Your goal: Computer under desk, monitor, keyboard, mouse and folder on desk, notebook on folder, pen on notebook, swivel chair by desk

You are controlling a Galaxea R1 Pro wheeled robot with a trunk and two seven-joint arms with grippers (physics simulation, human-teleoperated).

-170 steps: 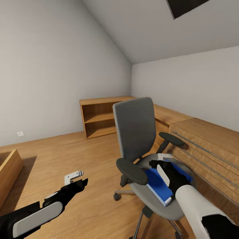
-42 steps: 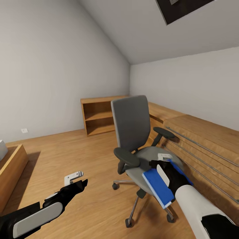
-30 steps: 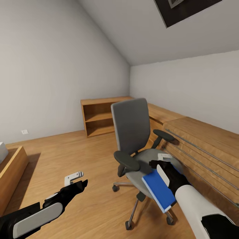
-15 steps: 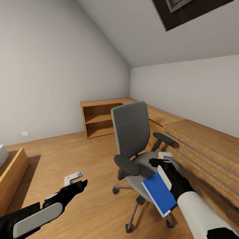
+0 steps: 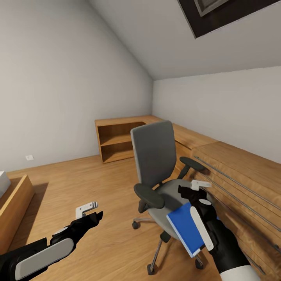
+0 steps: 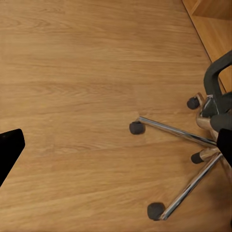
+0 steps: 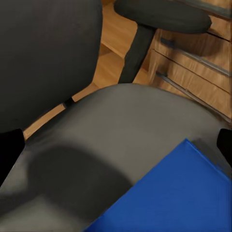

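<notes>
- The right gripper point(image 5: 194, 189) is raised above the front of the seat of the swivel chair point(image 5: 156, 156), its black wrist and white forearm running down to the lower right corner of the head view; it is empty and open above the folder point(image 5: 186, 228), bright blue with white paper edges.
- The folder lies on the front of the seat, partly over its edge; in the head view it lies beside and below the wrist rather than out past the fingertips; it is not held, and the fingers stand wide apart above it.
- In the right wrist view the folder point(image 7: 179, 193) lies between the two dark fingertips at the picture's edges, with the grey seat point(image 7: 121, 125) under it and a black armrest point(image 7: 164, 14) beyond.
- The left gripper point(image 5: 89, 208) hovers over bare wood floor point(image 5: 78, 183), well apart from the chair; its two fingers are spread with nothing between them; the left wrist view looks down on the chair's chrome star base point(image 6: 188, 145) and black casters.
- The chair stands just beside a light wooden drawer chest point(image 5: 242, 175) with long rail handles; a low open wooden shelf unit point(image 5: 117, 140) stands against the far grey wall, under the sloped ceiling and a dark-framed skylight point(image 5: 230, 11).
</notes>
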